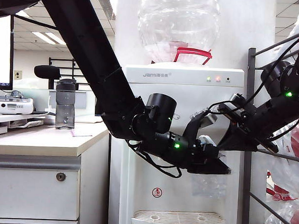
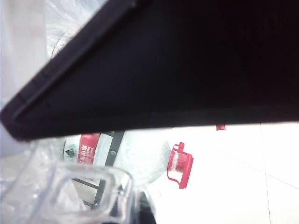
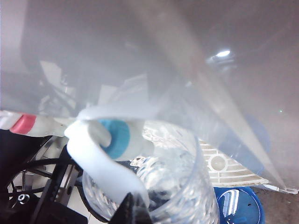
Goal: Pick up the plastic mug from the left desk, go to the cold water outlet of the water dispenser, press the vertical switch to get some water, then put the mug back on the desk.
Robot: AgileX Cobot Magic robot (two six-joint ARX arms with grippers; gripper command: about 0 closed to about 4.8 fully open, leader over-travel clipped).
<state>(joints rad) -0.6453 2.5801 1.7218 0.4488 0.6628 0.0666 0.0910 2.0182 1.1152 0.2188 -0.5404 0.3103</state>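
Lettering "jam" heads the water dispenser [image 1: 182, 93]. I see my left gripper [image 1: 214, 162] clenched on the plastic mug [image 1: 209, 184] under the cold water outlet [image 3: 117, 137]; right gripper [image 1: 223, 125] closed at the vertical switch [image 3: 100, 163].

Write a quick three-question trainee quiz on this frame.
1. True or false: the plastic mug stands on the left desk.
2. Which tap is over the mug? A: the red-banded one. B: the cold water outlet, blue-banded.
3. What stands on the desk?
Key: 1 false: the left gripper, fingers shut on the mug, holds it at the water dispenser. 2 B: the right gripper, shut, is at that tap. 3 the smoky-grey bottle.
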